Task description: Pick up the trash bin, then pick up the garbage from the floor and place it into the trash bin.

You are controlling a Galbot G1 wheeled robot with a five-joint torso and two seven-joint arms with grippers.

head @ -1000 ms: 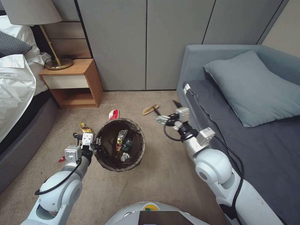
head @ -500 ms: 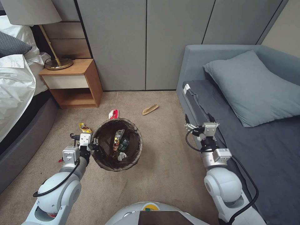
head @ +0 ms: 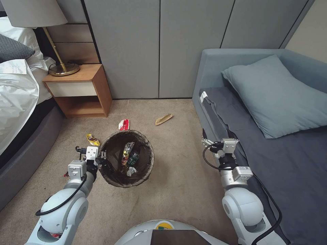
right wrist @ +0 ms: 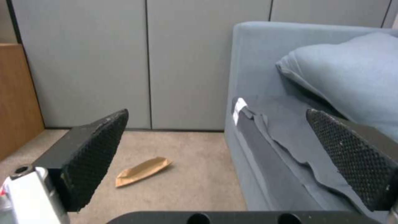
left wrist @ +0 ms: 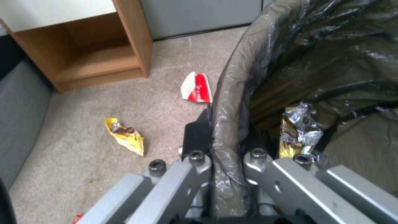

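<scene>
Right now your left gripper (head: 102, 157) is clamped on the rim of the trash bin (head: 115, 177), one finger outside and one inside the dark bag liner, as you can see in the left wrist view where the liner (left wrist: 232, 102) runs between the two fingers. The bin hangs off the carpet (head: 177, 177) in front of the robot, tilted a little toward its left arm. Inside it you have a shiny snack wrapper (head: 127, 149), a bottle with a green label (head: 133, 158) and a crumpled white tissue (head: 130, 171).

Your right gripper (head: 204, 140) sits at the edge of the grey sofa (head: 218, 68), its jaws spread wide with nothing between them; the right wrist view shows both black textured pads (right wrist: 97, 155) well apart.

On the floor you have a tan paper scrap (head: 163, 119) near the sofa's front corner, a red-white carton (head: 124, 124) just beyond the bin's far rim, and a yellow wrapper (head: 92, 139) beside the left gripper, between the bin and the wooden nightstand (head: 81, 90).
</scene>
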